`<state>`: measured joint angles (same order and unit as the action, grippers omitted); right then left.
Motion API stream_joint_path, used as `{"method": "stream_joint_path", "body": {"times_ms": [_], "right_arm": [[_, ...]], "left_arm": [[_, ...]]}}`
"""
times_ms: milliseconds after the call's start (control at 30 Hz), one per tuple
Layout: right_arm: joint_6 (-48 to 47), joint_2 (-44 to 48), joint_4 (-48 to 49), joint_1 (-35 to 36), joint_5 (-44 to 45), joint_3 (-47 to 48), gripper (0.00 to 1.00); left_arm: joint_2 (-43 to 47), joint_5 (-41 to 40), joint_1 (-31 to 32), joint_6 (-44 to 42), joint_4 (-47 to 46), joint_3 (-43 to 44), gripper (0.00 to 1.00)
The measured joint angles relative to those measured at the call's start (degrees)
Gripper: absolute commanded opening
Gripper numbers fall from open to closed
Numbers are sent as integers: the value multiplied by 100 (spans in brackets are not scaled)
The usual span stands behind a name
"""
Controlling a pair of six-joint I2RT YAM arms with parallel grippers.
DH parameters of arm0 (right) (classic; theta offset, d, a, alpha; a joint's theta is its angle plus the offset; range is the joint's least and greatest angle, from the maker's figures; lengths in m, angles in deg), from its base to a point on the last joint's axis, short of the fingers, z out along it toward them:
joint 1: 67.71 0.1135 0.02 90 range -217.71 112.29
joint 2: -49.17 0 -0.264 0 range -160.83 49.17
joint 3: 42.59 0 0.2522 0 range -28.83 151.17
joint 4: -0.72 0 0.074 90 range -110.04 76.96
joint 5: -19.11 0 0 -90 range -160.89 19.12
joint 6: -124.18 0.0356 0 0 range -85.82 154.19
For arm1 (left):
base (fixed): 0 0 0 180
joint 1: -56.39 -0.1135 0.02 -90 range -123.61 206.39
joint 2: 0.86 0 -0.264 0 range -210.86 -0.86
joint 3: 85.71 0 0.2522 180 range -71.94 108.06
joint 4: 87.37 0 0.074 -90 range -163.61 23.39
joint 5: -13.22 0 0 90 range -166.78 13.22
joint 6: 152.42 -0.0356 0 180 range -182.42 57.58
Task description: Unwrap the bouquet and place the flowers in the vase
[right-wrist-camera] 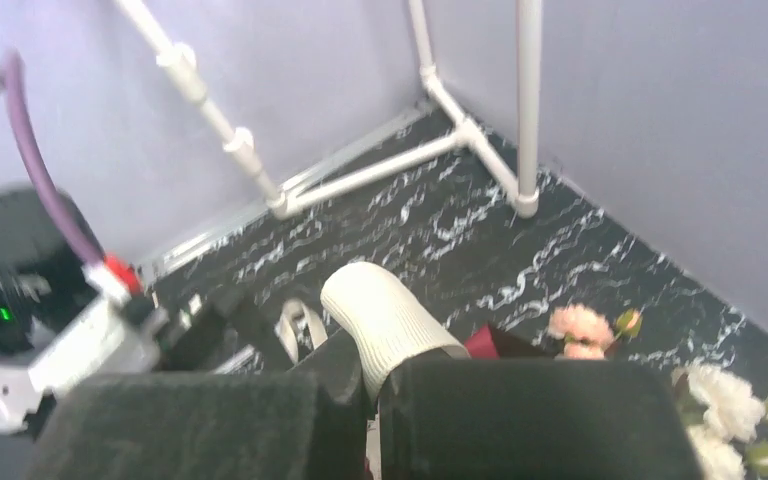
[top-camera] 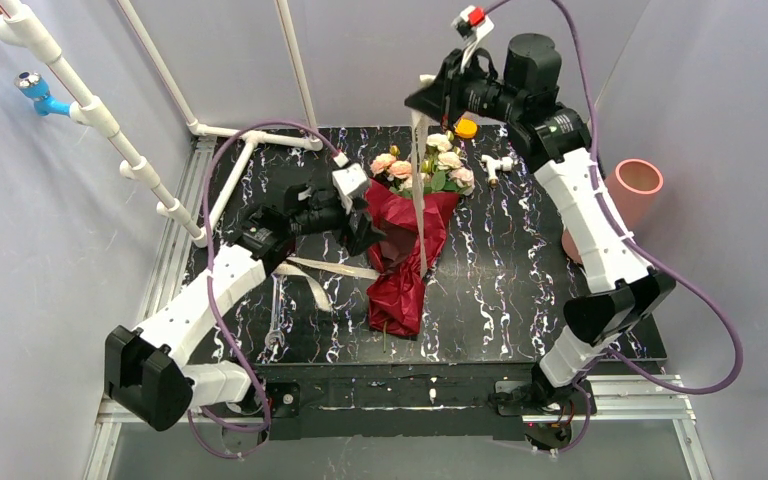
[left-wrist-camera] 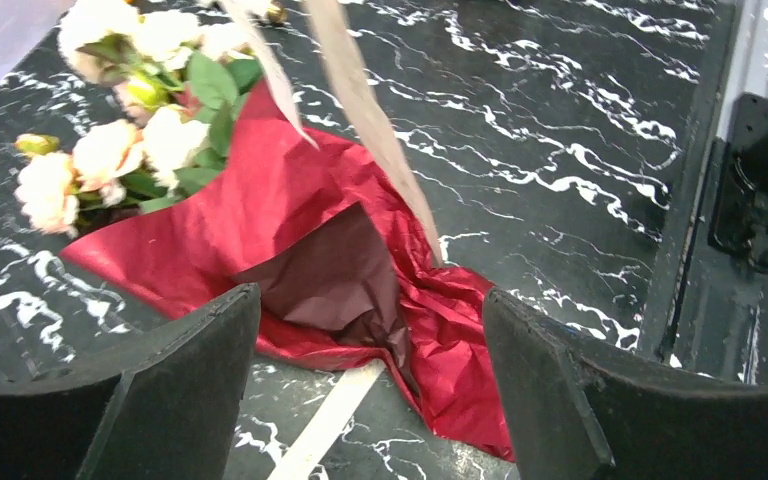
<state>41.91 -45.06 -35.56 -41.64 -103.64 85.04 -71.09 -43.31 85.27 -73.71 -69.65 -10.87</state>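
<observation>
My right claw (right-wrist-camera: 372, 395) pinching the ribbon (right-wrist-camera: 385, 310) high above the bouquet (top-camera: 395, 280), my left claw (left-wrist-camera: 370, 300) spread over its red paper (left-wrist-camera: 280, 190).

Right wrist view. My right pincer (right-wrist-camera: 372, 395) is pressing its two dark pads (right-wrist-camera: 530, 415) together on a ribbed beige ribbon (right-wrist-camera: 385, 315), whose rounded end is sticking up between them. Just behind the pads a corner of maroon wrapping paper (right-wrist-camera: 500, 343) is showing, with pink roses (right-wrist-camera: 578, 327) and cream roses (right-wrist-camera: 725, 400) lying to its right on the black marbled table (right-wrist-camera: 520, 260). At left, the left arm (right-wrist-camera: 70, 350) is reaching in beneath its purple cable (right-wrist-camera: 40, 170). White pipes (right-wrist-camera: 360, 175) are running along the grey walls (right-wrist-camera: 660, 120).
</observation>
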Motion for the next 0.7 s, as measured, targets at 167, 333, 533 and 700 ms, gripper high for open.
{"method": "stream_joint_path", "body": {"times_ms": [167,333,533,700], "right_arm": [[540,-354,275,-155,157,785,1],[1073,-555,498,-308,356,1298,1],[1408,-579,708,-358,715,1687,1],[1580,-577,909,-490,1032,1770,1]], "left_arm": [[-245,90,396,-315,-262,-188,76],[-1062,199,695,-308,-719,66,72],[-2138,264,887,-105,-1217,584,65],[-2776,269,1064,140,-1484,964,13]]}}
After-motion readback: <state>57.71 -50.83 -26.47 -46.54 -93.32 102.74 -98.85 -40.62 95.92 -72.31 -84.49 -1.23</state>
